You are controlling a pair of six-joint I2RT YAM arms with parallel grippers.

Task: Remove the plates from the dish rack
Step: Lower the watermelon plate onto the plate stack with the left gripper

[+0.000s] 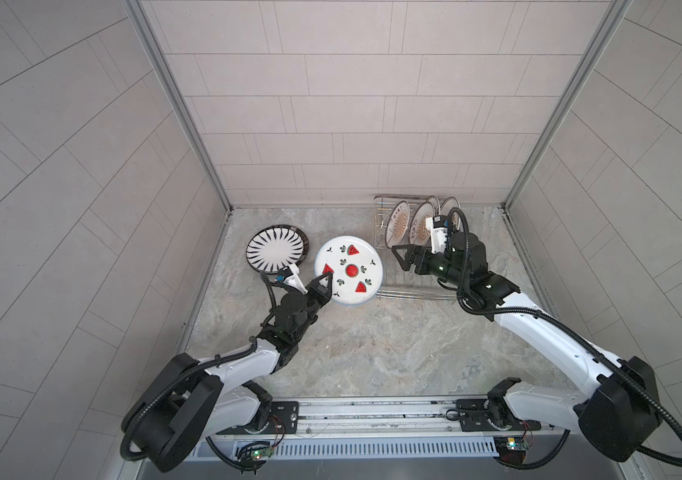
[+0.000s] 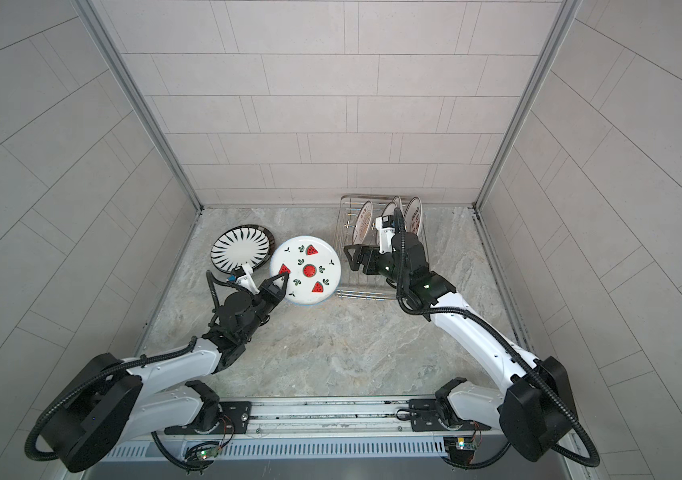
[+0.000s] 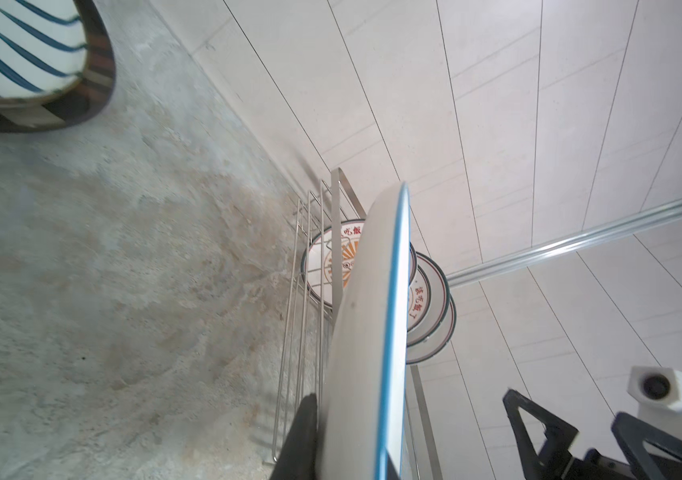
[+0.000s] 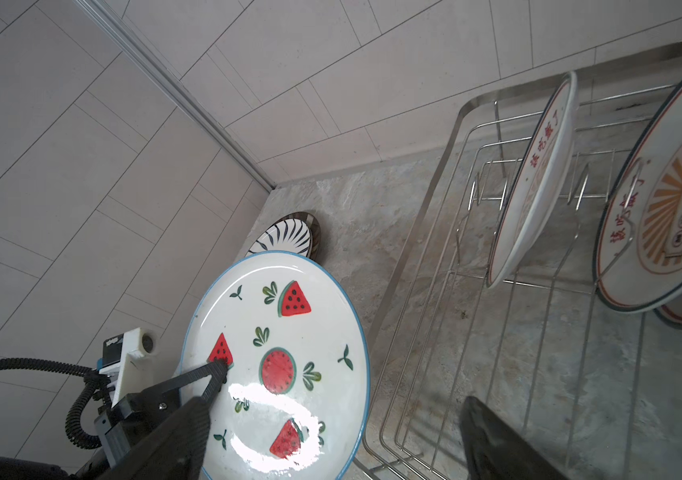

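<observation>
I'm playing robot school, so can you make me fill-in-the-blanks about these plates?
The left gripper grips the plate printed with ___ slices.
___ plates stand in the dish rack.
The right gripper is ___ and holds nothing.
Missing words: watermelon; four; open.

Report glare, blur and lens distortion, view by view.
Right wrist view: a bright white glare patch washes out the near part of the watermelon plate; left wrist view: that plate's rim, edge-on and very close, looks soft; both top views: even light, faint shadows, wall tile lines bowed by the wide lens.
</observation>
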